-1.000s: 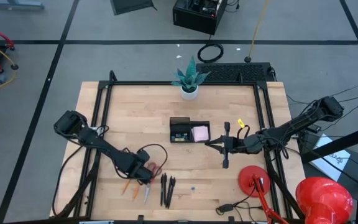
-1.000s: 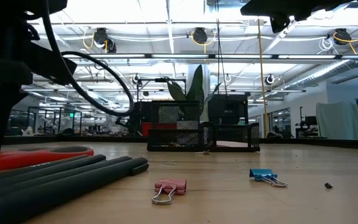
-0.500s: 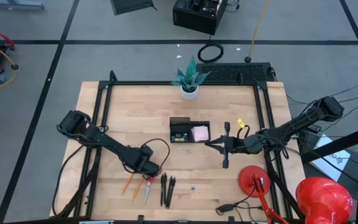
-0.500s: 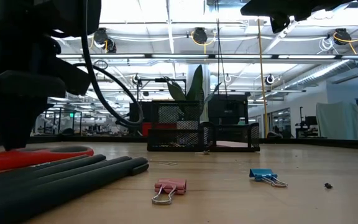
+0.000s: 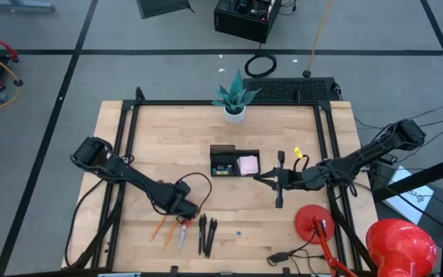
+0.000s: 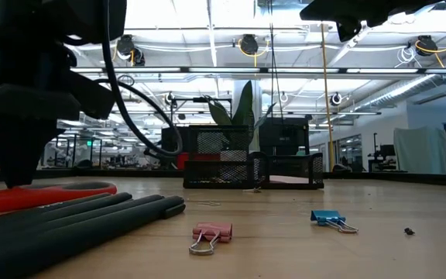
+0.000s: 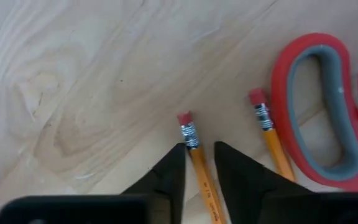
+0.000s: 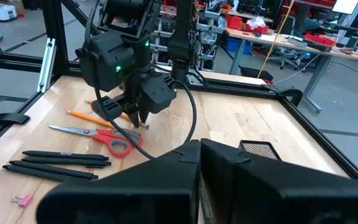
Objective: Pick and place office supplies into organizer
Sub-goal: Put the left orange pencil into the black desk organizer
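Observation:
My left gripper (image 5: 180, 206) (image 7: 199, 149) is low over the near-left part of the table, fingers pointing down. It is open by a narrow gap, one finger on either side of an orange pencil (image 7: 194, 155) just behind its eraser. A second pencil (image 7: 269, 134) and the red-handled scissors (image 7: 316, 112) lie flat beside it. Four black pens (image 5: 206, 233) and small clips (image 6: 210, 235) (image 6: 330, 219) lie near the near edge. The black organizer (image 5: 223, 161) stands mid-table with a pink pad (image 5: 247, 165) in it. My right gripper (image 5: 257, 178) (image 8: 200, 146) hovers shut just right of the organizer.
A white pot with a plant (image 5: 234, 104) stands at the far edge. A small yellow piece (image 5: 298, 152) lies right of the organizer. A red round-based object (image 5: 316, 221) and a cable (image 5: 283, 256) occupy the near-right corner. Bare wood lies left of the organizer.
My left gripper has shifted a little toward the far edge and the right, over the scissors' handle toward the pencils' eraser ends, then kept still for the last half second. Nothing on the table has moved.

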### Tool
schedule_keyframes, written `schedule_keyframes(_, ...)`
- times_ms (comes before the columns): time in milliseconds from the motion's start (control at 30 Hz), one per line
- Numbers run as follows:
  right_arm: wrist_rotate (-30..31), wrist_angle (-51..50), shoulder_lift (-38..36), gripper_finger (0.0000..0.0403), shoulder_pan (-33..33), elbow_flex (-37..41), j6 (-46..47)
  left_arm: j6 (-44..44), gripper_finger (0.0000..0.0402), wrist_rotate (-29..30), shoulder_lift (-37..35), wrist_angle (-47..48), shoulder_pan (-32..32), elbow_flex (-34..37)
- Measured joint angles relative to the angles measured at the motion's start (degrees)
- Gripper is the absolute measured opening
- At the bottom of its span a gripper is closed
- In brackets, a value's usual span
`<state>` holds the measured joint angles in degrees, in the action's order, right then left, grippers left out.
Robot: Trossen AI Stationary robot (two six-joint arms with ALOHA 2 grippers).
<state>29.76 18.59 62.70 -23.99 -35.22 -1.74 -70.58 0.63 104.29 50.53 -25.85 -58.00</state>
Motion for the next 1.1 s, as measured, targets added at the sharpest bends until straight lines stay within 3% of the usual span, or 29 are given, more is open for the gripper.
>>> schedule_keyframes(267,0.00,0.00,0.00,0.0004,0.01,0.00,0.00,2.91,0.0009,-0.06,0.00,-0.31,-0.07,0.04)
schedule_keyframes(600,0.00,0.00,0.00,0.0004,0.01,0.00,0.00,8.95,0.0035,4.18,-1.31,-0.29,-0.33,-0.70)
schedule_keyframes(800,0.00,0.00,-0.02,0.0004,0.00,0.00,0.00,9.76,0.0007,12.55,-6.64,-0.10,-0.09,-0.85)
schedule_keyframes(1100,0.00,0.00,-0.02,0.0004,0.02,0.00,0.00,13.38,0.0019,20.29,-14.80,-1.23,-0.03,-0.92)
